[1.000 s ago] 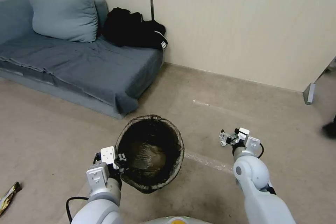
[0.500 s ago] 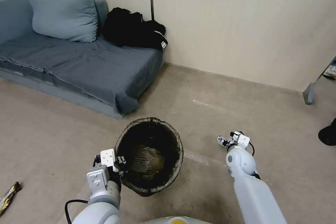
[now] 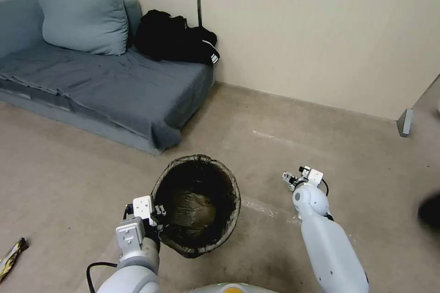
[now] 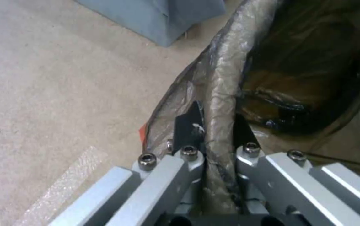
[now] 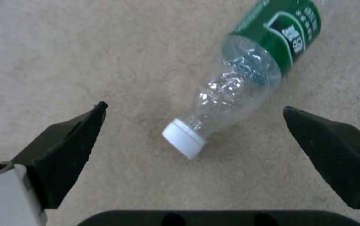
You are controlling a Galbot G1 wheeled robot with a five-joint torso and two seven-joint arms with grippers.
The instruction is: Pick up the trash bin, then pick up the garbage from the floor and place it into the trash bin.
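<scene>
Head view first: the left gripper has the small round white plastic trash bin lined with a dark brown-black bag pinched at its near rim, holding it up over the beige carpeted floor with the mouth tipped open toward the robot, presumably so litter can be dropped straight in. To its right, the right gripper reaches out and down toward the floor, well apart from the bin. A dark-and-yellow wrapper lies at the far left edge of the floor, well in front of the grey-blue sofa, untouched.

Left wrist view now: the fingers are pressed onto the bagged rim, one outside the wall, one inside, with the plastic film bunched between them. That looks like a firm hold for carrying.

Right wrist view: the black fingertips are spread wide, and between them, on the carpet, lies a clear crushed plastic bottle with a white cap and a green label. Cap points toward the gripper, body angles away. The jaws touch nothing, lined up either side, likely for a pick. The label carries white characters, too partial to read.
</scene>
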